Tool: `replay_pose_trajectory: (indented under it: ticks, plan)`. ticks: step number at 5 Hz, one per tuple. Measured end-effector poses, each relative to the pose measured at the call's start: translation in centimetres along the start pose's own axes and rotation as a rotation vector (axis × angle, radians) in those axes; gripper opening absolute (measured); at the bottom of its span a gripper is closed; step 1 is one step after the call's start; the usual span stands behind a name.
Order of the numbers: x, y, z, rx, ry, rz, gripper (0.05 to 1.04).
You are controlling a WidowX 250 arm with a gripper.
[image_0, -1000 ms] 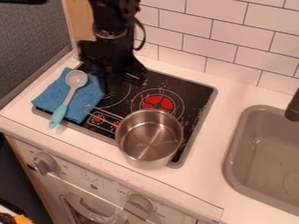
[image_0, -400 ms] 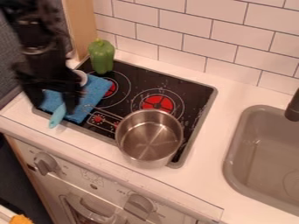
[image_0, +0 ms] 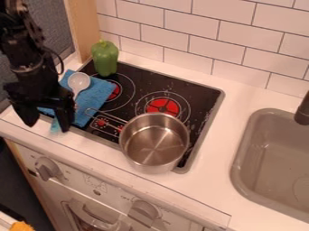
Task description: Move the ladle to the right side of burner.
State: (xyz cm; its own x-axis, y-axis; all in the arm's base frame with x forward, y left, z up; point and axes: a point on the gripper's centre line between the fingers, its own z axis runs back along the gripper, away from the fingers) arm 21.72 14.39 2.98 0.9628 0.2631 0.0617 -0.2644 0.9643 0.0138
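**Gripper [image_0: 48, 127] hung spread-jawed over the ladle [image_0: 79, 82] handle**

So, closest in was the white oven front [image_0: 100, 191], with a left knob [image_0: 47, 168] and a right knob [image_0: 145, 210]. Above that, the gripper hung at the stove's front left corner, jaws spread well apart, nothing clamped in them. One finger [image_0: 64, 119] partly hid the ladle's pale blue handle. The steel pot [image_0: 154, 144] sat at the front right of the black stovetop [image_0: 196, 92], wire handle poking left, and the grey sink [image_0: 243, 149] was off to the right.

The ladle lay on the blue cloth [image_0: 93, 101] on the stove's left side, bowl end farther back, handle end sticking out frontward past the cloth. The right burner [image_0: 163, 106] was just behind the pot, and the left burner [image_0: 125, 92] was partly under the cloth. Way back stood a green pepper [image_0: 105, 58], then the tiled wall [image_0: 211, 40].
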Motion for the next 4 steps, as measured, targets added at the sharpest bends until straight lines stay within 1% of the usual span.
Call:
replay_pose_trajectory:
  ticks: [1,2,3,4]
  plan:
    - [0.3,-0.1,-0.9,0.024,0.020,-0.013,1.001]
    - [0.4,0.2,-2.1,0.047,0.056,-0.010,1.001]
    - [0.9,0.6,-2.8,0.058,0.067,-0.003,0.945]
    - [1.1,0.5,-2.9,0.059,0.070,-0.011,0.664]
